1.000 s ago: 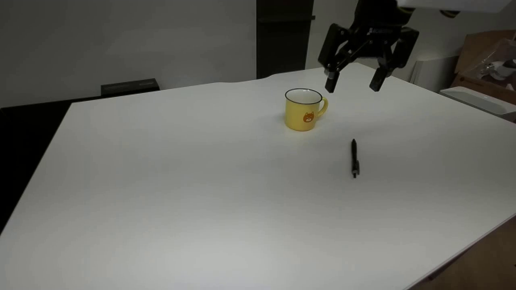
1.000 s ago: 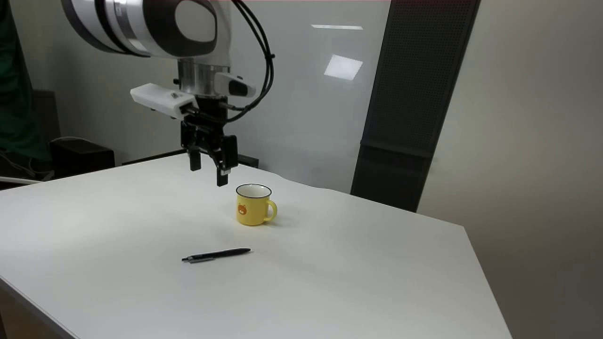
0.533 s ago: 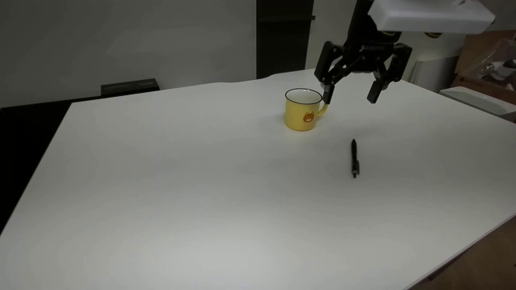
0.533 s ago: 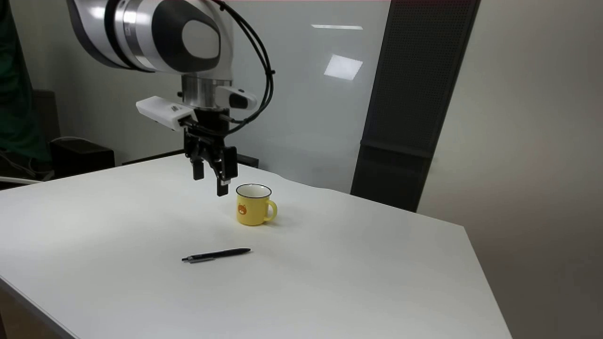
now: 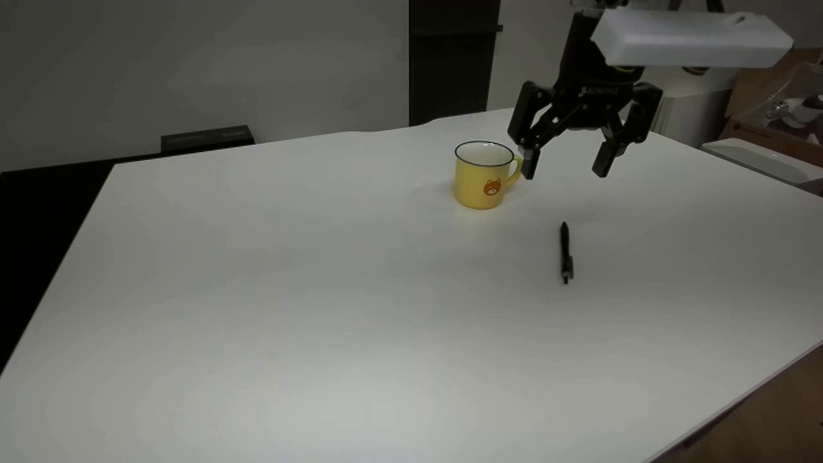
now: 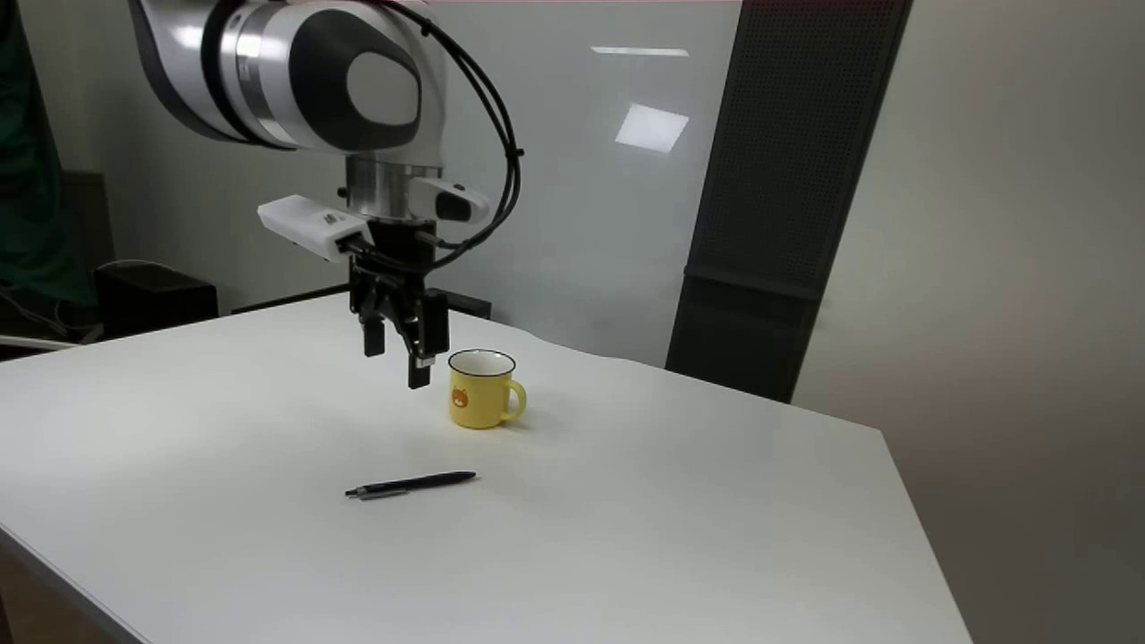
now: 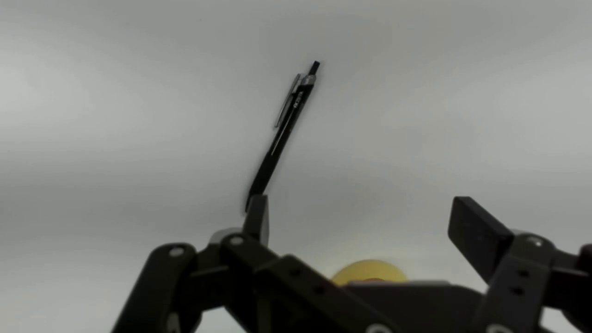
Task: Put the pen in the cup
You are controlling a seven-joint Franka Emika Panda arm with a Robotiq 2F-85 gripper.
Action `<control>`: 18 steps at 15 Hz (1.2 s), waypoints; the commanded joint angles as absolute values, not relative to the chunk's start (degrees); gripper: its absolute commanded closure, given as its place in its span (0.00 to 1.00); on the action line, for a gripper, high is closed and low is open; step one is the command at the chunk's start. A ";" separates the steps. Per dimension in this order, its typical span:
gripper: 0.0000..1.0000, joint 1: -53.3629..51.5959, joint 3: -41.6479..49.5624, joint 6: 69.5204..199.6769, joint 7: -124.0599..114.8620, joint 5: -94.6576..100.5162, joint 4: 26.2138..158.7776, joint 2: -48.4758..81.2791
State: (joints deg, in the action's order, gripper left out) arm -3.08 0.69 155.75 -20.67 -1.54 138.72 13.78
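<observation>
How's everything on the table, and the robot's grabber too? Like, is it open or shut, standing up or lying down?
Gripper: open, holding nothing, above the table
Cup: upright on the table, no lid, nothing poking out; its inside bottom is hidden
Pen: lying flat on the table, outside the cup

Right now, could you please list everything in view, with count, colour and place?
table: one, white, in all views
pen: one, black, flat on table
cup: one, yellow, upright on table
dark panel: one, black, behind table
glossy board: one, grey, behind table
dark box: at least one, black, background
cloth: one, green, background
cardboard box: one, brown, beyond table
tray: one, white, beyond table
arm: one, white and black, above table
gripper: one, black, open above table
</observation>
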 commanded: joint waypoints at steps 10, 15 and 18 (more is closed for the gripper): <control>0.00 -4.60 4.06 157.93 -24.22 -6.55 134.06 25.45; 0.00 -6.15 5.45 158.08 -27.71 -9.15 131.13 29.59; 0.00 -7.14 6.90 159.19 -30.20 -9.97 129.73 31.38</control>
State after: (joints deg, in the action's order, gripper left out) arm -5.43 4.97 158.23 -26.04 -9.06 132.09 29.25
